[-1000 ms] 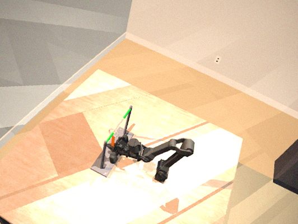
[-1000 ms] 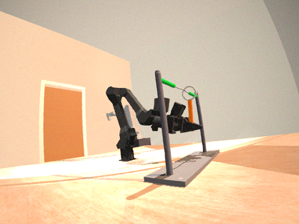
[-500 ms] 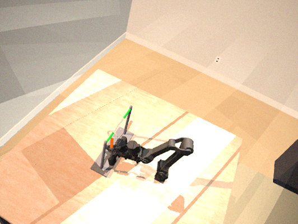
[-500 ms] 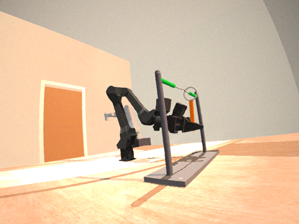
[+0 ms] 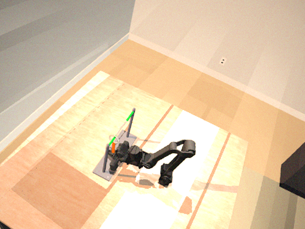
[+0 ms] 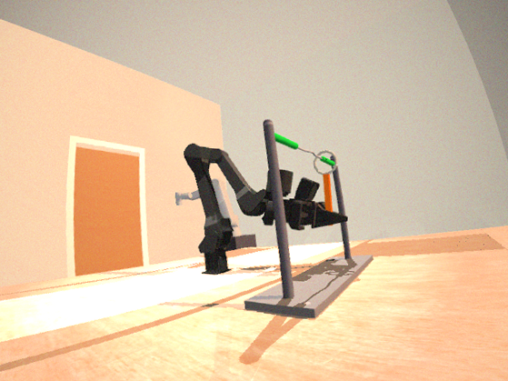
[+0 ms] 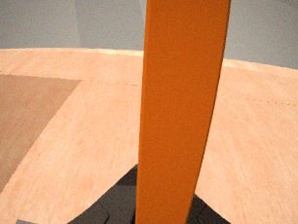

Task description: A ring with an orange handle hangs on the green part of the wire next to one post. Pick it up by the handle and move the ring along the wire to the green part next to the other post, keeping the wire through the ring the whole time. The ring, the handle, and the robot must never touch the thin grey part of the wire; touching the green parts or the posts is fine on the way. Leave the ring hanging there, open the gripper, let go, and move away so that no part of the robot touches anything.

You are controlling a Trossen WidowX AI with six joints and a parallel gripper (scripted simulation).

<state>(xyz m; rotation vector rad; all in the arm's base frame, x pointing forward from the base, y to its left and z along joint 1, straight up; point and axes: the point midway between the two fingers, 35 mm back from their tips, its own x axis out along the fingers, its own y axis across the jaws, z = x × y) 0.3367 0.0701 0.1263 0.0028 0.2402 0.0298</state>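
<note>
The jaws are clenched on the orange handle (image 5: 113, 147) (image 6: 328, 191) (image 7: 180, 112) well below the ring (image 5: 109, 138) (image 6: 314, 162), presumably to steer it while keeping robot parts off the thin grey wire (image 5: 121, 126) (image 6: 307, 151). The ring encircles the wire at the nearby green part (image 5: 111, 142) (image 6: 328, 161), seemingly by its inner end; from above, the nearer post (image 5: 105, 161) (image 6: 341, 201) stands toward 7 o'clock. The handle runs upright between the jaws, its ring at 12 o'clock from them in the exterior view
</note>
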